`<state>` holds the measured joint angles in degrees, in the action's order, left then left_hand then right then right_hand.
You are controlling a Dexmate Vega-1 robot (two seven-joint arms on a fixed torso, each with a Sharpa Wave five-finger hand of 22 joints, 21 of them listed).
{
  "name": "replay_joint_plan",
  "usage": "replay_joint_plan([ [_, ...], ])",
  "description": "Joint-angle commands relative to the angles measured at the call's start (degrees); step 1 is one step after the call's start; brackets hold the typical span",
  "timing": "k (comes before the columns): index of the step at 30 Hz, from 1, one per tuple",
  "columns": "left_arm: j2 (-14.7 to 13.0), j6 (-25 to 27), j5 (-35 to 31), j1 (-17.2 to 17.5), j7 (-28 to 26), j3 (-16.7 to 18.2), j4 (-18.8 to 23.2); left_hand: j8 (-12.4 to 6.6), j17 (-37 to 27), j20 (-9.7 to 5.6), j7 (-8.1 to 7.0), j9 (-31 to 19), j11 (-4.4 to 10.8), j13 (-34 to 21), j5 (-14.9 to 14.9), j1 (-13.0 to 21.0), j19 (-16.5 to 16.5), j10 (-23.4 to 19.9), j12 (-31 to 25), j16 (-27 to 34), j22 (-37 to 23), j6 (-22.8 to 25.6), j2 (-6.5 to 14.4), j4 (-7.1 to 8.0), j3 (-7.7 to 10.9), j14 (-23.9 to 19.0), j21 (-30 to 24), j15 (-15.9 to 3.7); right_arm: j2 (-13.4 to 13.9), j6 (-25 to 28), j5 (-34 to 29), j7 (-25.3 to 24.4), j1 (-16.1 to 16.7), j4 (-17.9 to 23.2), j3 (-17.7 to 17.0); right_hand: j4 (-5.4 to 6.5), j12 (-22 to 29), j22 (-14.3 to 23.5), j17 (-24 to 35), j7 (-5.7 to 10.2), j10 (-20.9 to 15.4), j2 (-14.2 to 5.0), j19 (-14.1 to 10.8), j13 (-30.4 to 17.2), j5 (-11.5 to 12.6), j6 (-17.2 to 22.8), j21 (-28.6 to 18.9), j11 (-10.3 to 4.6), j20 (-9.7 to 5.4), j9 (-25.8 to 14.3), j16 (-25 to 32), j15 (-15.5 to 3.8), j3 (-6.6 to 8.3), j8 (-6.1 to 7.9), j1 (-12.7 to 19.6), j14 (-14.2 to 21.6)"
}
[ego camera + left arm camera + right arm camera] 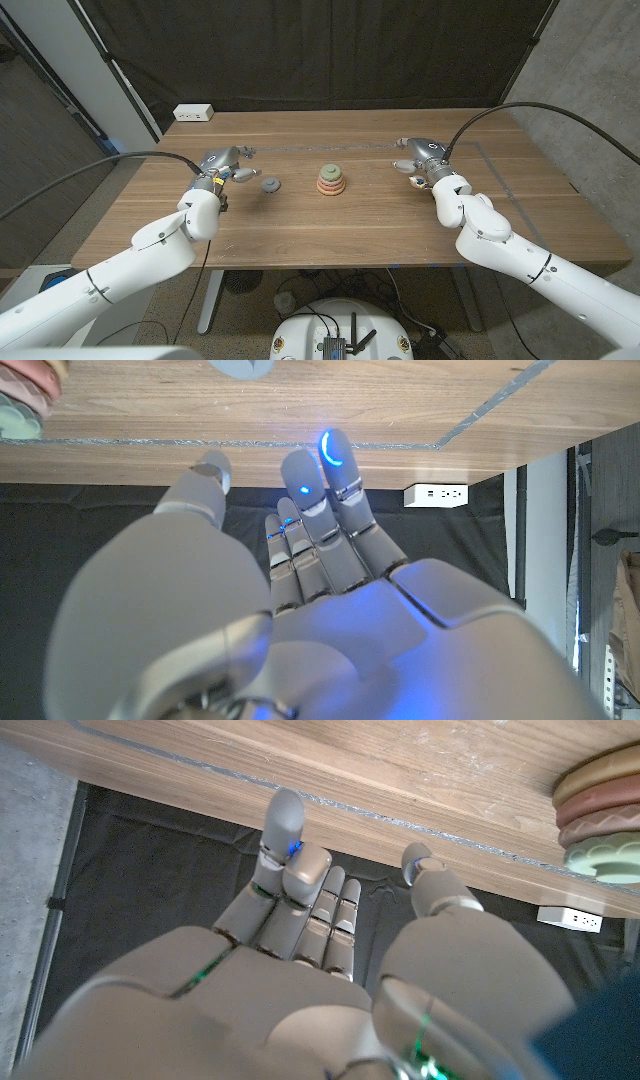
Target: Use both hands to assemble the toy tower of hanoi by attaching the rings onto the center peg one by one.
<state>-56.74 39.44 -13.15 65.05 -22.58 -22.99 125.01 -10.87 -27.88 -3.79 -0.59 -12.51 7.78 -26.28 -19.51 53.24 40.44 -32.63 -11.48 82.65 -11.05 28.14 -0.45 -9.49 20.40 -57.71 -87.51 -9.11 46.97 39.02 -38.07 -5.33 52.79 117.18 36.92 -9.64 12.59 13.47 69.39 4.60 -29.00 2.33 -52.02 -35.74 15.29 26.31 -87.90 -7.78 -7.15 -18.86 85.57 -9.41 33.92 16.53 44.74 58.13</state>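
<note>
Grey ring point(270, 184) loose mid-bench, just beside your left hand point(222, 166).
Likely light, stiff and smooth: pinch its rim, carry it to the stacked tower point(331, 180). Fingers of both hands, right hand point(424, 160) included, look released, holding nothing.

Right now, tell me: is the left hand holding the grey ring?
No. In the head view the left hand holds nothing, and the grey ring lies on the table apart from it.

Even, soft room light, faint shadows on the table point(300, 240), wrist views blurred up close — perhaps out of focus
</note>
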Motion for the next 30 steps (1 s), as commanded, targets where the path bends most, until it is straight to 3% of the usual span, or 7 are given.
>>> replay_joint_plan([
  [1,-0.97,1.16,-0.84,-2.58,2.65,-1.79,-0.4,-0.47,-0.08,-7.96,0.74,-0.15,-0.64,-0.11,0.03,-0.05,-0.02,-0.29,-0.24,-0.04,-0.13,0.57,-0.33,0.18,0.15,0.34,-0.27,-3.45,0.34,0.72,1.41,-2.13,-0.13,-0.7,0.71,-0.15,0.25,0.04,0.0,0.26,-0.42,0.03,0.1,-0.31,0.31,0.53,-0.02,-0.09,-5.18,0.05,-0.3,-2.99,0.29,0.18,0.54,-0.29],
  [7,-3.68,3.3,-2.73,-4.7,6.33,-3.5,0.74,-1.09,-0.05,-7.99,0.83,-0.27,-1.49,0.13,0.03,-0.05,0.51,-0.96,-0.39,0.22,-0.14,1.9,-0.18,0.2,0.17,-0.3,-0.46,-3.46,0.74,1.09,1.78,-2.29,-0.11,-0.56,1.08,-0.1,0.28,0.04,0.09,0.31,-0.68,0.05,0.15,-0.37,0.31,0.51,-0.06,-0.01,-5.18,0.11,-0.29,-2.99,0.27,0.13,0.6,-0.32],
  [12,-6.26,4.62,-4.81,-6.84,9.99,-5.12,1.38,-0.95,0.09,-8.0,0.98,-0.26,-1.32,0.28,0.06,-0.05,0.56,-0.22,-0.05,0.21,-0.1,1.58,-0.42,0.11,0.1,-0.42,-0.41,-3.46,1.0,1.69,1.89,-2.31,-0.04,-0.29,1.36,0.0,0.3,0.04,0.12,0.29,-0.94,0.02,0.17,-0.41,0.3,0.52,-0.11,-0.01,-5.17,0.16,-0.34,-2.99,0.24,0.1,0.59,-0.38],
  [24,-10.86,1.49,-6.64,-10.7,18.61,-6.63,0.53,-0.47,0.39,-8.18,0.39,-0.17,-0.8,0.65,0.03,1.41,0.53,0.66,0.28,0.26,-0.11,0.35,-1.39,-0.61,0.18,-0.5,-0.41,-3.46,1.48,2.78,1.48,-2.08,-0.16,0.33,2.26,0.19,0.29,0.01,0.09,0.34,-1.2,-0.1,0.26,-0.55,0.33,0.61,-0.15,-0.01,-5.17,0.25,-0.51,-2.99,0.18,0.07,0.48,-0.54],
  [30,-12.17,-2.56,-6.24,-12.92,23.59,-6.58,-1.19,-0.21,0.67,-8.13,0.05,-0.08,-0.23,0.86,0.12,1.91,0.46,1.83,0.59,0.23,-0.19,-0.62,-2.1,-0.59,-0.06,-0.38,-0.5,-3.45,1.82,3.01,1.15,-2.01,-0.2,0.71,2.51,0.22,0.27,-0.04,0.04,0.34,-1.37,-0.13,0.34,-0.63,0.35,0.51,-0.15,-0.11,-5.17,0.31,-0.63,-2.99,0.15,-0.01,0.47,-0.68],
])
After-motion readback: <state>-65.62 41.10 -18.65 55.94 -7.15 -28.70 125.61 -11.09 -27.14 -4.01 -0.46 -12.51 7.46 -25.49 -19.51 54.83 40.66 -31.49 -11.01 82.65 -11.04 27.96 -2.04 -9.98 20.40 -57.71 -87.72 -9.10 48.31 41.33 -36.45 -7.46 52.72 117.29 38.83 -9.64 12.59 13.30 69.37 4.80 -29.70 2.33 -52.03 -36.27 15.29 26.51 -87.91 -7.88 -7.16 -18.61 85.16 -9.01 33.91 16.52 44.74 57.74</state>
